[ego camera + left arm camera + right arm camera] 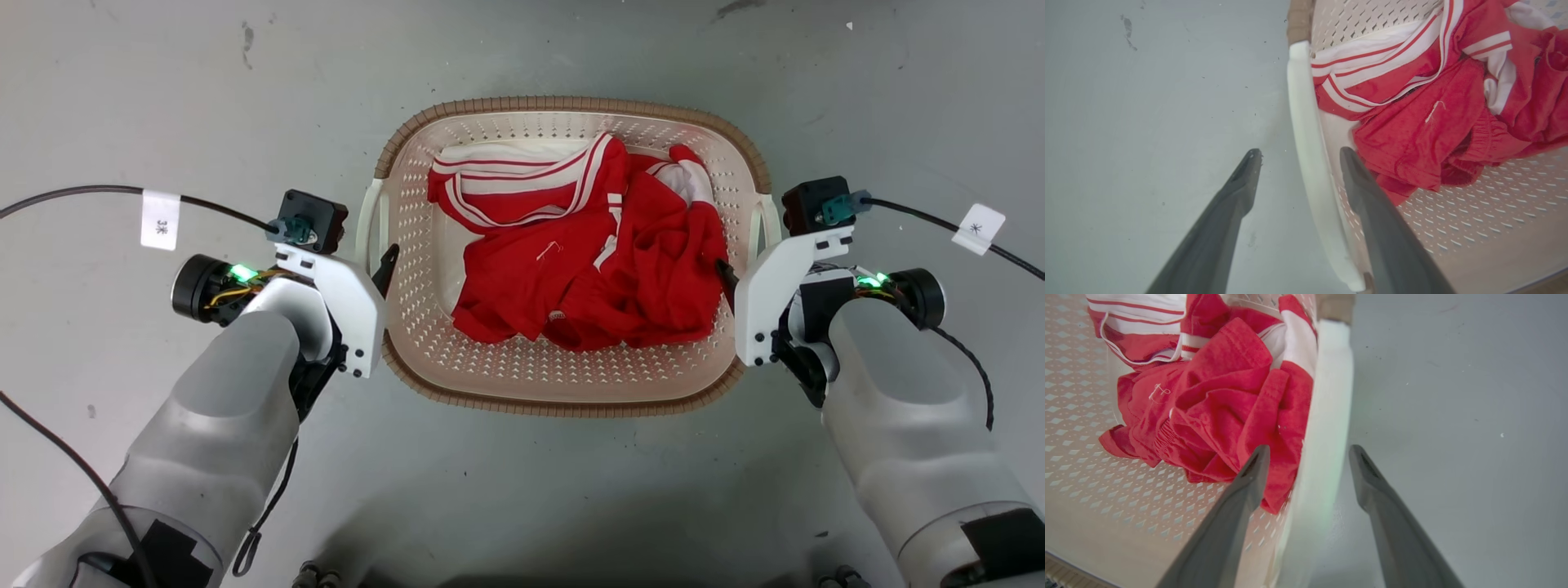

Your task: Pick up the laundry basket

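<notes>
Laundry basket, cream perforated plastic with brown woven-look rim, is sitting centre frame on smooth grey floor, holding crumpled red-and-white clothes. I am watching left gripper and right gripper gaping open, each straddling a white side handle.

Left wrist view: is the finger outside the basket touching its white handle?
Apart. The left wrist view shows grey floor between that finger and the handle all along.
</notes>
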Controlling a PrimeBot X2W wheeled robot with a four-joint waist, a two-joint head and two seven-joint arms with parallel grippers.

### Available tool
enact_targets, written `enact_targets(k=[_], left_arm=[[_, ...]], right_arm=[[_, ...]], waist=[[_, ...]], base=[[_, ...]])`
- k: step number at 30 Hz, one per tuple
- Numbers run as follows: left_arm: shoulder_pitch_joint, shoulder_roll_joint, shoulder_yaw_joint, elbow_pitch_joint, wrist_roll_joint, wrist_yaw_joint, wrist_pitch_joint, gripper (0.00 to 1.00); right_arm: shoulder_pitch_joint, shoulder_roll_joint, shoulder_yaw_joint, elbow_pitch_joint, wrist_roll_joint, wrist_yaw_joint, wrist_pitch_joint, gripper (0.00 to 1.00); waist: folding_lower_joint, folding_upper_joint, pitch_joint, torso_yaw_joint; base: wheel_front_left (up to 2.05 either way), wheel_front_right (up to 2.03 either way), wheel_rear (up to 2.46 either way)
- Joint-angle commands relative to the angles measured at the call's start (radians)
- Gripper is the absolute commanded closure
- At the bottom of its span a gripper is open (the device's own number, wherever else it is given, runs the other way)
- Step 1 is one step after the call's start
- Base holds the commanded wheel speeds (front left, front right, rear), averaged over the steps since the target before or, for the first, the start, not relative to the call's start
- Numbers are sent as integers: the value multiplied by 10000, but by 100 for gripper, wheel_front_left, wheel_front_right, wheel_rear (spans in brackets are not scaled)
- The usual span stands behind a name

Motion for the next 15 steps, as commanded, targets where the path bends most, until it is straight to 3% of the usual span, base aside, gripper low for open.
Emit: enact_targets(k=[1, 15], left_arm=[[-137, 29, -158, 40, -151, 9, 51, 0], [-625, 293, -1754, -23, -1901, 9, 447, 0]], right_arm=[[-234, -12, 35, 120, -34, -7, -18, 0], [-940, -10, 398, 986, 498, -7, -146, 0]], waist=[[-1, 0, 32, 7], [-1, 0, 259, 58]], base=[[0, 0, 0], [0, 0, 0]])
